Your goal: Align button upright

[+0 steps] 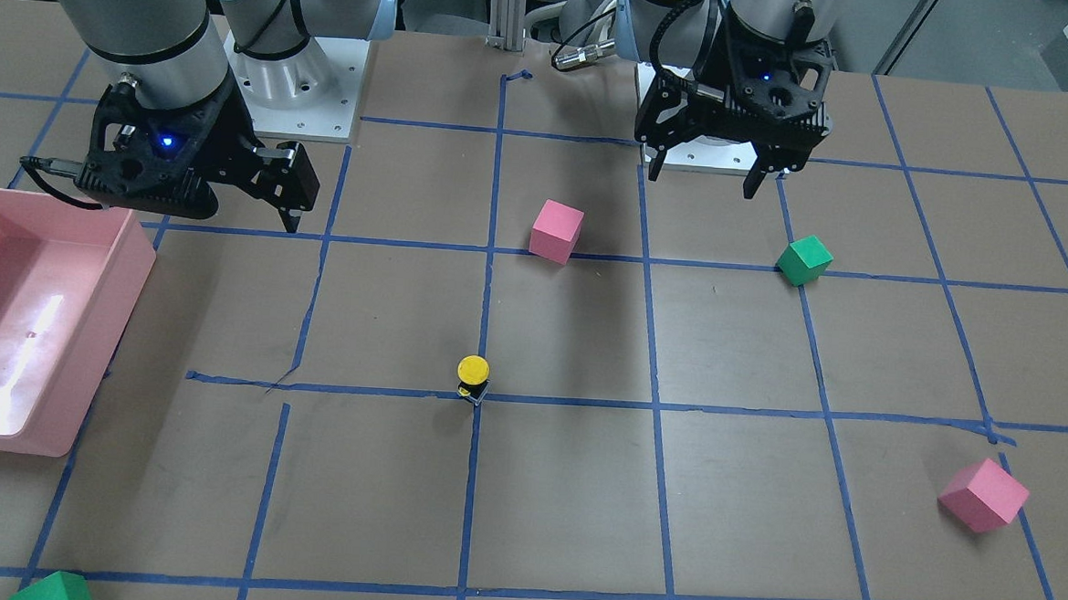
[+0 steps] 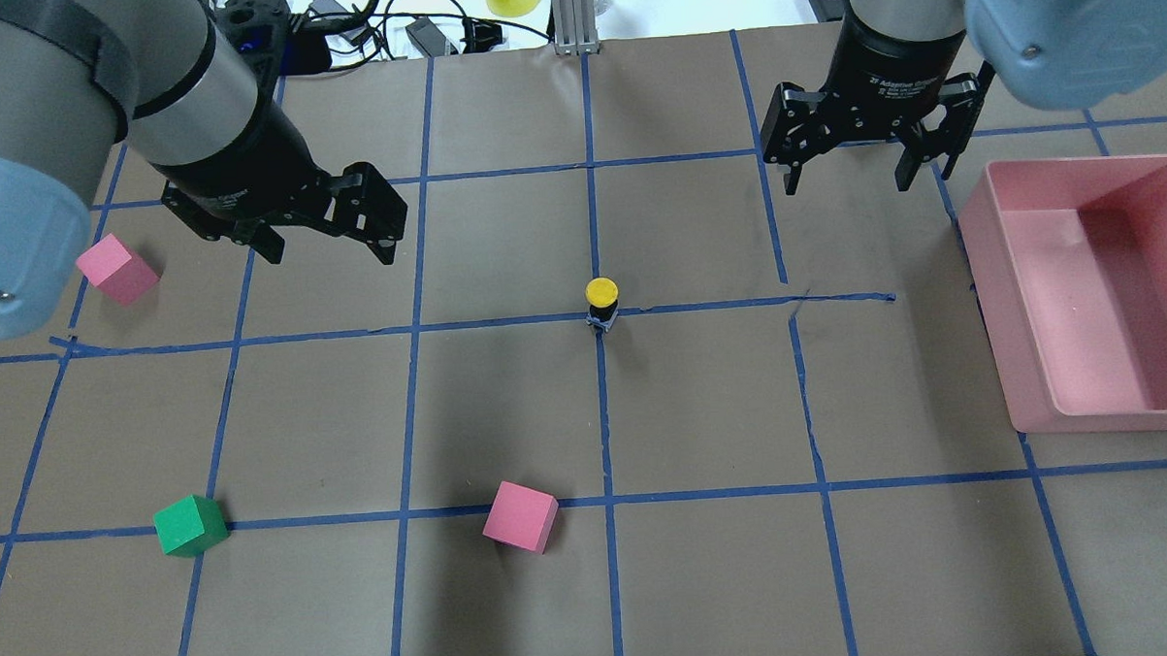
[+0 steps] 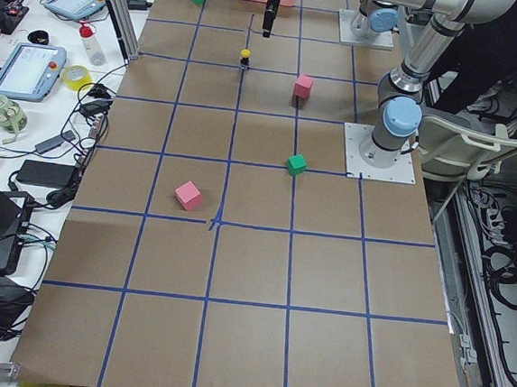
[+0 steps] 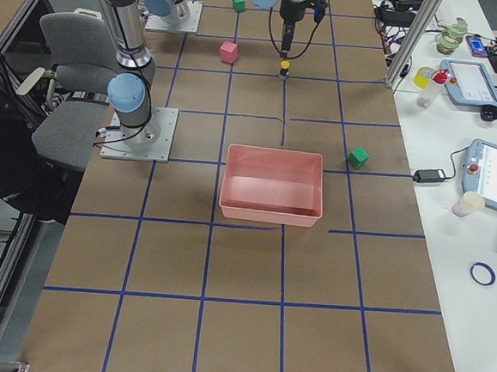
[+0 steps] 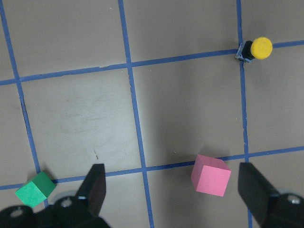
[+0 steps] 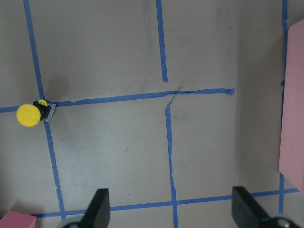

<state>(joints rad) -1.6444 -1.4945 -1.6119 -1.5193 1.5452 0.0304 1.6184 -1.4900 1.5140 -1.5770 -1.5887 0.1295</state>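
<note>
Button: one button [image 2: 602, 303] is seen just above the middle of the overhead view, set on a crossing of the blue tape lines [image 2: 699, 307]. Its yellow cap is uppermost, with the black body and pale base beneath.
Orientation: it is judged to stand upright. The sideways look it has in the wrist views is put down to the slant of those cameras.
Left gripper: the left gripper [image 2: 328, 248] is held in the upper left of the overhead view with its fingers spread and nothing between them, well apart from the button.
Right gripper: the right gripper [image 2: 846, 183] is held in the upper right of the same view, likewise spread and empty, well apart from the button.
Progress: the aligning is judged to be done, as the button is untouched by either gripper and stands on its base. Nothing further appears to be called for.
Pink cubes: two are counted, one [image 2: 117, 270] at the left edge and one [image 2: 520, 516] below centre.
Green cubes: two are counted, one [image 2: 190, 525] at lower left and another [image 1: 53, 590] cut off at the bottom left corner of the front-facing view.
Pink bin: one pink bin [image 2: 1073, 165] is seen at the right edge, and nothing can be made out in it.
</note>
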